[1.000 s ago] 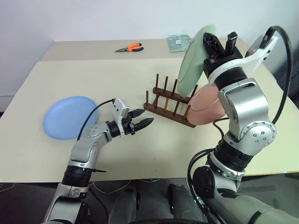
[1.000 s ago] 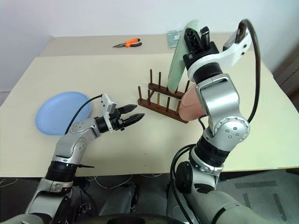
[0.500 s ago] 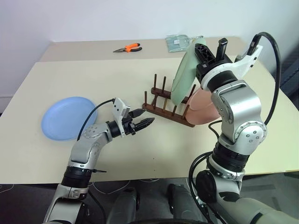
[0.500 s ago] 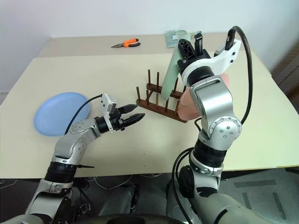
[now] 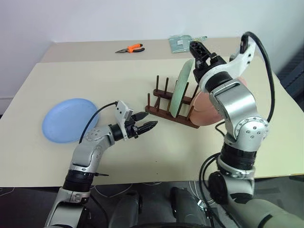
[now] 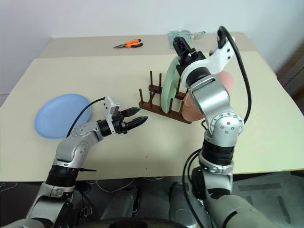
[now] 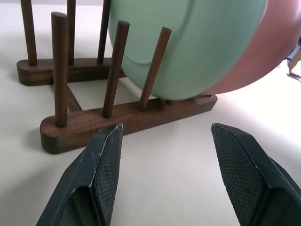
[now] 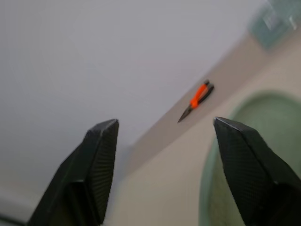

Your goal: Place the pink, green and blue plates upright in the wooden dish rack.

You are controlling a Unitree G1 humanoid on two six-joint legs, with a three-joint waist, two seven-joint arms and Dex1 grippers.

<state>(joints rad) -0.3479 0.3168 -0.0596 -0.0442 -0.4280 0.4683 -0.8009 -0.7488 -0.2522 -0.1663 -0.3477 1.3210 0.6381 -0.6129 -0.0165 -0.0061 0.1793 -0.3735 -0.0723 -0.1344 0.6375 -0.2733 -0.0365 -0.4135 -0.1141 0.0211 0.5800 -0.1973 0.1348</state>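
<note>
The right tool (image 5: 199, 51) hangs just above the green plate (image 5: 181, 91) with its fingers spread apart and nothing between them. That plate stands upright between the pegs of the wooden dish rack (image 5: 170, 111), and the pink plate (image 5: 209, 107) sits just to the right of it at the rack's end. The left tool (image 5: 143, 121), fingers also apart and empty, points at the rack's near end. The blue plate (image 5: 66, 119) lies flat on the surface (image 5: 118, 80), to the left of the left tool.

Silver metal arm segments, black joints, black cables, white wrist housings, black textured two-fingered left hand (image 5: 144, 127)
</note>
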